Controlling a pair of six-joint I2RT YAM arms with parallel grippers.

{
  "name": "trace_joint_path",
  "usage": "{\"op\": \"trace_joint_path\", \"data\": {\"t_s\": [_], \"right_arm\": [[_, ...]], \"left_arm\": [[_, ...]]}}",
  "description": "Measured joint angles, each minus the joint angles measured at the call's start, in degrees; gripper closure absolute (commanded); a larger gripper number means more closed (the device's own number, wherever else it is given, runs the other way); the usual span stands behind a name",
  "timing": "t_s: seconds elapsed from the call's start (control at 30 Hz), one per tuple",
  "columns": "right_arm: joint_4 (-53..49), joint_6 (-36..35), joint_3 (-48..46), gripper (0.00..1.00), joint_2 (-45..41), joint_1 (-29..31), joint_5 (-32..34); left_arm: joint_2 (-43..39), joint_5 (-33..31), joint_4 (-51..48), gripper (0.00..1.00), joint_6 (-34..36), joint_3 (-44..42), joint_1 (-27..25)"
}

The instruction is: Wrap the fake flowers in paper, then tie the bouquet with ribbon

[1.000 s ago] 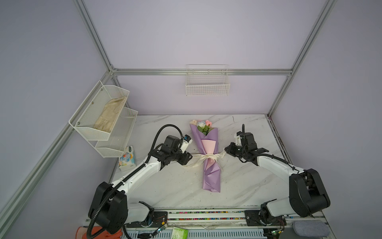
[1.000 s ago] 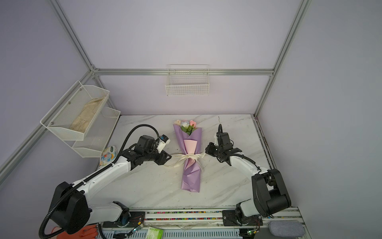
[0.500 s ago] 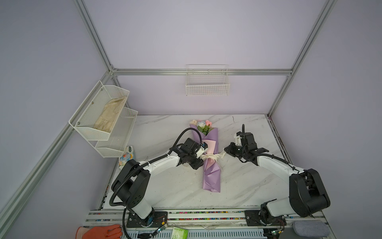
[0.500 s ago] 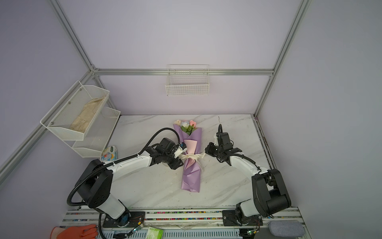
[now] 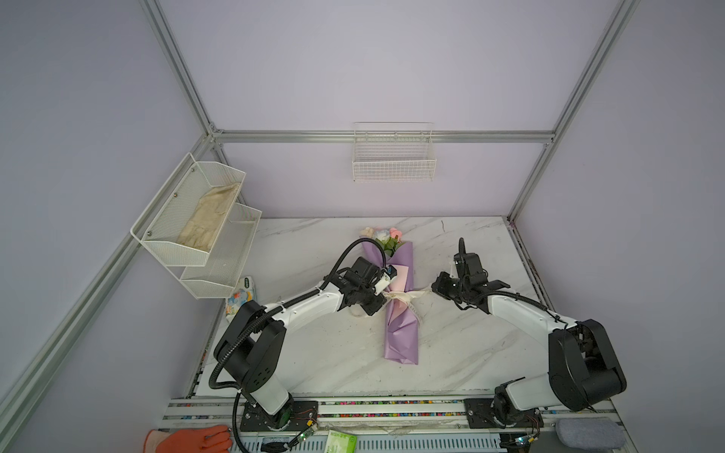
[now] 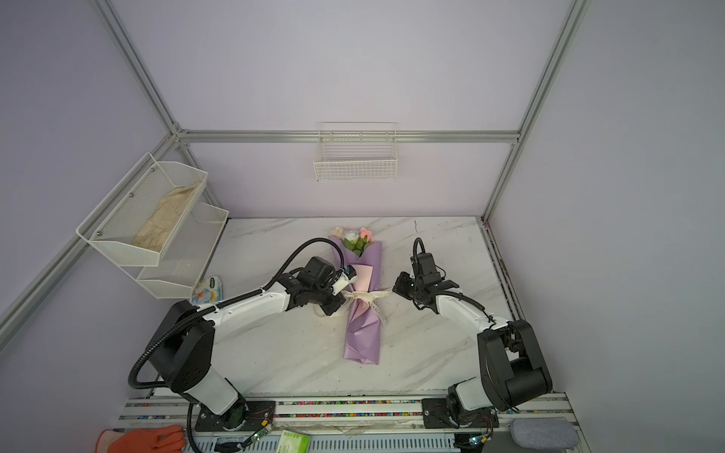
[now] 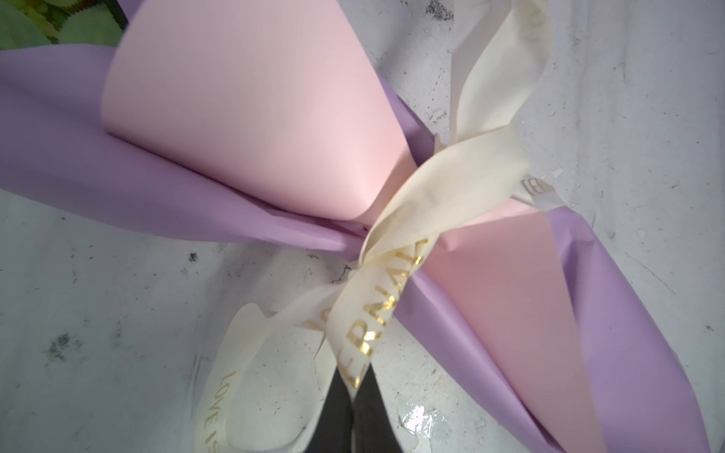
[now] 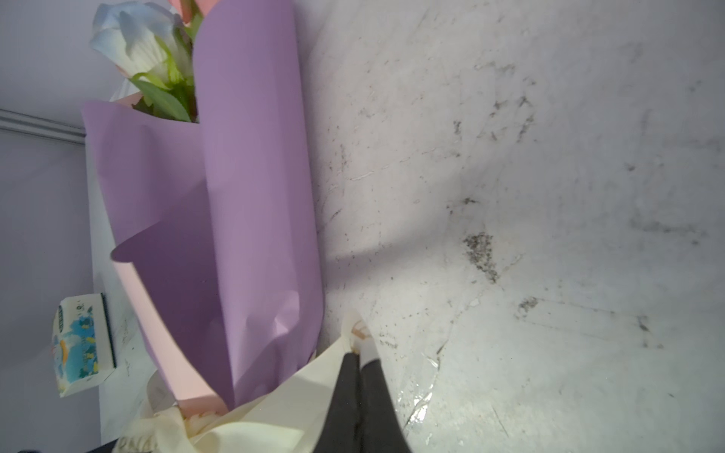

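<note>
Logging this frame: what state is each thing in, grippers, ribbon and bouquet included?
bouquet of fake flowers: lying flat on the table, sheathed in lilac and pink paper.
ribbon: cinched round the sheath's waist, one loop loose on the table.
left gripper: shut on the ribbon.
right gripper: shut on the ribbon's other end.
wire basket: hanging, nothing seen inside.
wall rack: upper tier holds a pale cloth.

I've got white shells and black joints on left arm point(image 5: 306, 310) and right arm point(image 5: 521, 313); ribbed black cable point(image 5: 212, 379) loops off the left above the rail point(image 5: 392, 408); left gripper point(image 7: 354, 392) matte black.
</note>
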Motion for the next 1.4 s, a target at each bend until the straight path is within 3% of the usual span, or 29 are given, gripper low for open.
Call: {"op": "trace_joint_path", "data": {"t_s": [0.23, 0.93, 1.03, 1.1, 1.17, 1.27, 1.4], "right_arm": [[-1.66, -0.57, 0.63, 1.0, 3.93, 0.04, 4.61], [-1.18, -3.93, 1.9, 1.0, 10.93, 0.09, 1.44], [-1.18, -4.74, 1.95, 1.0, 10.47, 0.09, 1.09], [-1.31, -5.7, 2.6, 0.79, 10.29, 0.09, -0.5], [-1.44, -6.23, 3.41, 0.66, 9.84, 0.09, -2.27], [-2.64, -5.77, 3.69, 0.57, 5.92, 0.09, -2.82], [-3.15, -4.33, 2.86, 0.54, -5.46, 0.37, -4.5]], "left_arm": [[-3.08, -0.22, -1.31, 1.0, -0.98, -1.92, 0.74], [0.13, 1.9, -7.21, 1.0, -2.05, -2.43, 1.49], [-1.55, 2.58, -5.86, 0.95, -2.58, -3.69, 2.23], [-2.49, 3.8, -5.68, 0.95, -2.54, -3.93, 2.97], [-3.1, 5.16, -5.25, 0.98, -2.56, -3.93, 3.48], [-3.67, 6.99, -4.81, 1.0, -2.54, -3.93, 3.63], [-3.67, 8.57, -4.39, 1.0, -2.56, -3.93, 3.61]]}}
